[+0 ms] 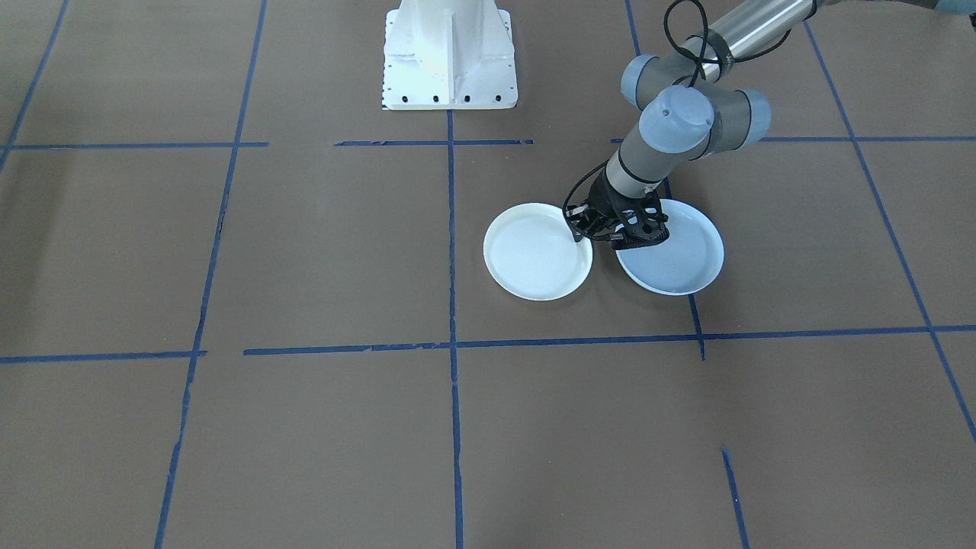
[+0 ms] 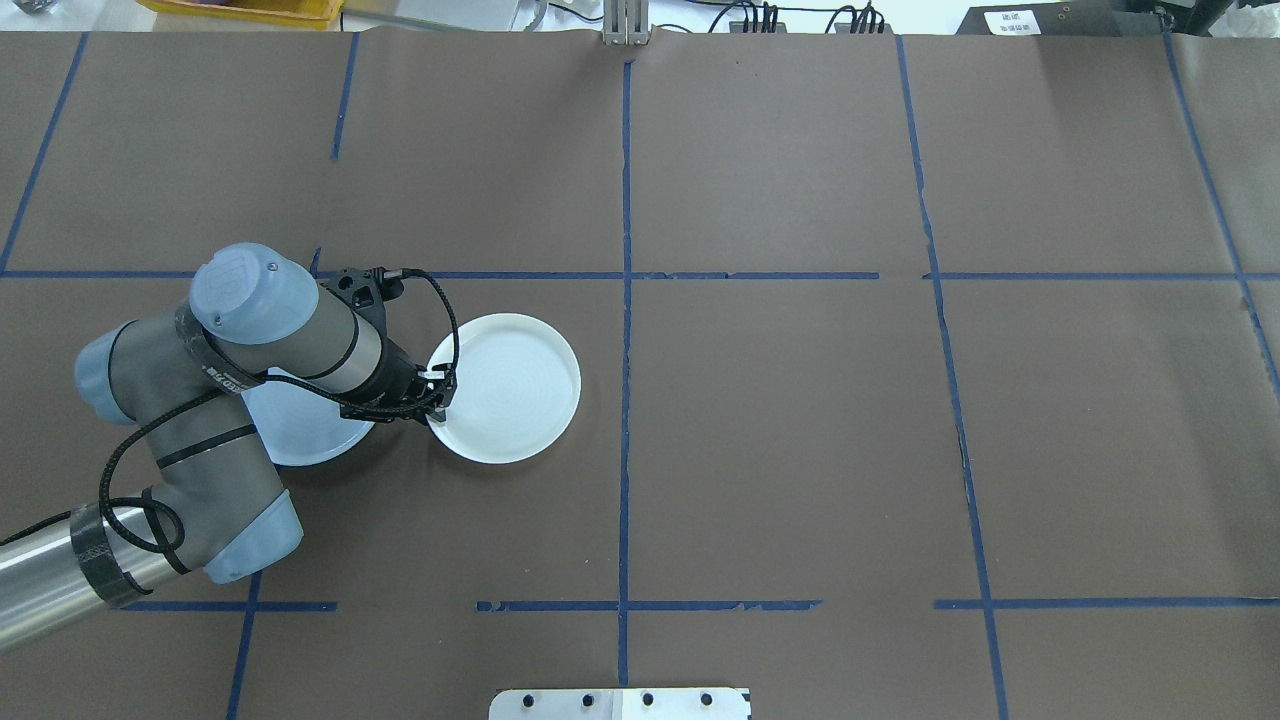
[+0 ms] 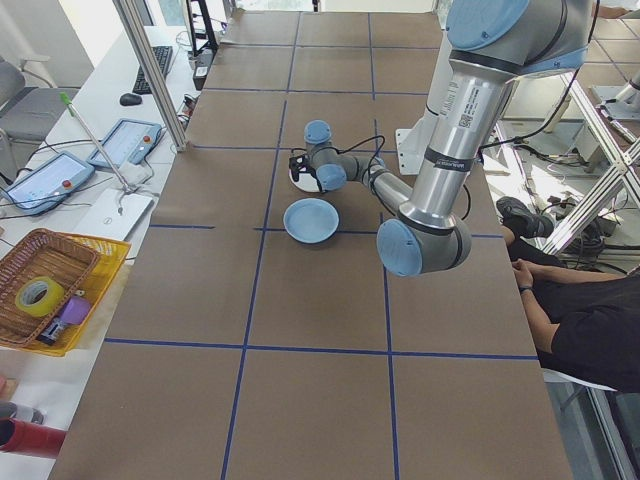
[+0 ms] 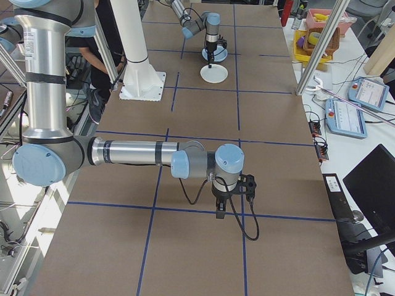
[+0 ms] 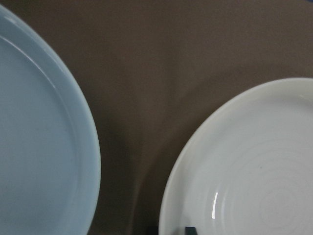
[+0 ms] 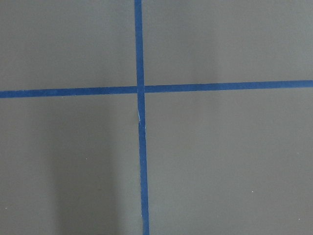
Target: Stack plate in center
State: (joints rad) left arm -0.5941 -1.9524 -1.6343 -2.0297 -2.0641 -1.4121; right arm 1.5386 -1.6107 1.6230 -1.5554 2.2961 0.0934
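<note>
Straddles the white plate's (image 2: 520, 390) 9 o'clock rim with the left jaws, likely to lift it onto the blue plate (image 2: 310, 440). Cannot tell whether squeezing yet.

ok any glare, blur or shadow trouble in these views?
Left wrist view: soft close-up, a small glare streak on the rippled white plate, the pale-blue plate cut off at the frame edge. Overhead view: the left arm covers much of the pale-blue plate and casts only a faint, soft shadow beside it; the left claw sits at the white plate's rim. Right wrist view: only evenly lit blue tape lines.
</note>
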